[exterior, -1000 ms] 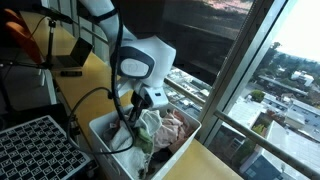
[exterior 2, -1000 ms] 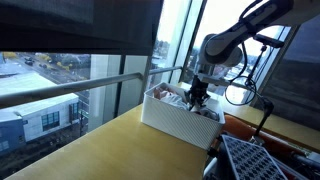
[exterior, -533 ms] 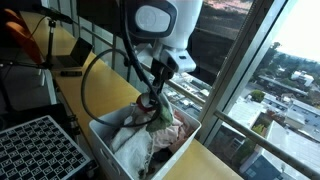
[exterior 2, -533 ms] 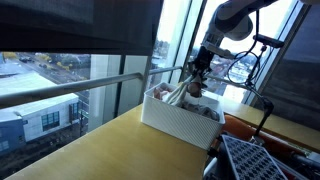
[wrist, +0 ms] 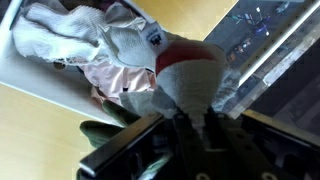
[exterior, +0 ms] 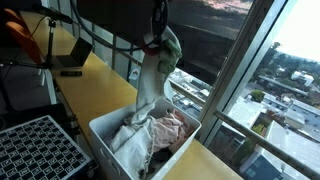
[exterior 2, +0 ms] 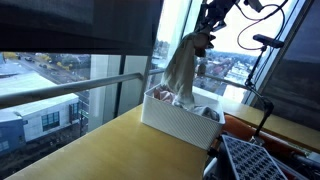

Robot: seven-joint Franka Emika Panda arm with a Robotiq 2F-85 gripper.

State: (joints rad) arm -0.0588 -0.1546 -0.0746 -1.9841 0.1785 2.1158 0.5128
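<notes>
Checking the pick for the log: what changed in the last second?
The gripper went from low inside the white bin to high above it, moving upward. It is shut on a pale cloth, which it pulled up. The cloth now hangs stretched from the gripper, with its lower end reaching the bin. The bin, the other clothes in it and the black grid tray stayed put.

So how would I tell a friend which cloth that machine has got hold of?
Find the big window, then the white bin beside it on the yellow tabletop, heaped with crumpled laundry. The pale cloth you mean dangles from the claw above that bin. Unlike its neighbours lying bunched in the pile, it hangs stretched out lengthwise in the air.
</notes>
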